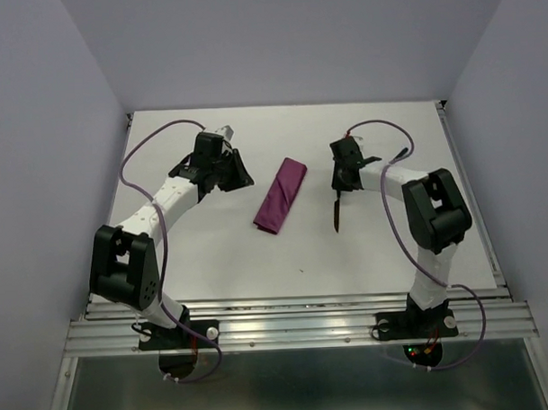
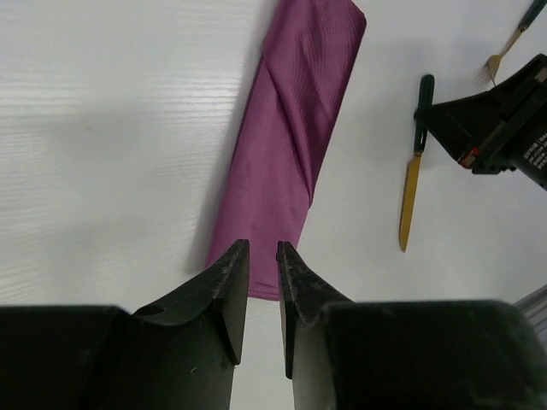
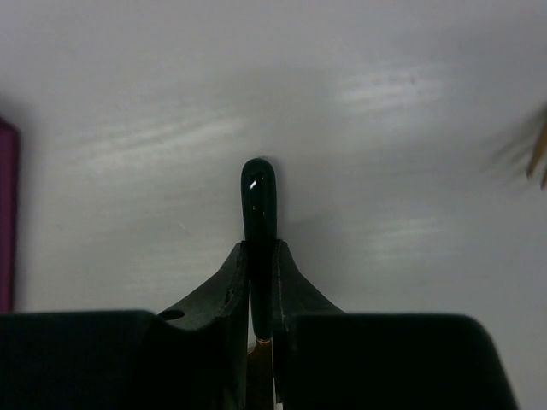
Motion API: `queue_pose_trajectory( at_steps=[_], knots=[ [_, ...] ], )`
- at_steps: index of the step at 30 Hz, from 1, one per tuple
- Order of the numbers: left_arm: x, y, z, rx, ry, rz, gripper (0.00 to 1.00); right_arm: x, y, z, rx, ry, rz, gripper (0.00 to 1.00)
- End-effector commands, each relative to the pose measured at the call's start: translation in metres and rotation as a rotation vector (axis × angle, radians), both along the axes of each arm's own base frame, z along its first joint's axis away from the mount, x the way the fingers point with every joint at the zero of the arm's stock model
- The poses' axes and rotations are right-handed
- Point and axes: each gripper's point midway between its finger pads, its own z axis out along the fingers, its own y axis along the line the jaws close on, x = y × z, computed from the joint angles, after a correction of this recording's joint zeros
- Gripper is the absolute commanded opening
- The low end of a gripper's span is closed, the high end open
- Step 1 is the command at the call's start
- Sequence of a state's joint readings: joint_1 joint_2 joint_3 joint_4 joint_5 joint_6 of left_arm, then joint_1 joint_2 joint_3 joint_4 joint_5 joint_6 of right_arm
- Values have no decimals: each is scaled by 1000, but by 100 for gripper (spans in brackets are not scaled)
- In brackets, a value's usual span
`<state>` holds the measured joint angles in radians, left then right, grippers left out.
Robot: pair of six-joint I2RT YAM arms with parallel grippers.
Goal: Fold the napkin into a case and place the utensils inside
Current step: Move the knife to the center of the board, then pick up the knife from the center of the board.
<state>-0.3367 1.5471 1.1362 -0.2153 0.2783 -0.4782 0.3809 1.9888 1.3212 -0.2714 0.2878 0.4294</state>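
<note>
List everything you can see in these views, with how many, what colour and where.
case: one, magenta-purple, long narrow folded cloth, slanted at mid-table.
knife: one, dark handle, gold blade, right of the case.
fork: one, dark handle, gold tines, on the table past the right gripper.
table: one, white, under everything.
left arm, right arm: two, black and white, bases at the near edge.
left gripper: one, black, left of the case, fingers slightly apart, nothing between them.
right gripper: one, black, closed on the knife handle.
</note>
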Motion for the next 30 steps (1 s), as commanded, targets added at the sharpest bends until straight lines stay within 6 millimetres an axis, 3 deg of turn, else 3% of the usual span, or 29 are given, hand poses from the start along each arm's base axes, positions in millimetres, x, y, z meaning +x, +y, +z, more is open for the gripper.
queue_pose_trajectory(
  at_steps=[1,3,6,8,9,10,11,13,14,15,17,18,20,21,22,24,25,30],
  knots=[
    [-8,-19,24,28,-80,-36,31,-48,-2,-2,158,45,-144,1],
    [-16,-38,24,46,-86,-63,31,-66,0,-6,196,64,-176,1],
    [-22,-56,19,44,-75,-88,35,-73,11,12,280,34,-170,8],
    [-31,-74,17,41,-71,-117,39,-81,19,15,324,31,-168,19],
    [-32,-79,14,46,-63,-126,43,-82,22,25,352,19,-159,34],
    [-37,-90,15,39,-66,-144,45,-84,21,28,356,16,-161,41],
    [-39,-97,10,43,-54,-155,47,-82,15,39,339,-20,-181,51],
    [-46,-118,11,35,-58,-194,47,-83,0,48,268,-45,-193,59],
    [-49,-126,10,35,-57,-212,48,-77,-16,56,220,-83,-230,61],
    [-52,-142,-5,60,-29,-236,51,-75,-35,63,175,-108,-261,66],
    [-54,-155,-1,58,-39,-255,51,-76,-47,68,148,-117,-266,66],
    [-55,-163,-13,69,-14,-260,51,-76,-68,66,126,-115,-312,66],
    [-54,-181,-9,59,-20,-267,51,-80,-89,68,113,-119,-338,67],
    [-61,-194,-23,72,9,-279,50,-85,-108,61,105,-102,-378,67],
    [-54,-204,-15,70,-7,-255,49,-87,-116,61,99,-102,-385,67],
    [-67,-217,-43,134,64,-255,48,-92,-127,62,100,-103,-398,67],
    [-61,-225,-38,139,43,-220,48,-96,-136,59,96,-95,-417,68],
    [-68,-230,-73,191,98,-142,49,-103,-134,57,112,-83,-391,68]
  ],
)
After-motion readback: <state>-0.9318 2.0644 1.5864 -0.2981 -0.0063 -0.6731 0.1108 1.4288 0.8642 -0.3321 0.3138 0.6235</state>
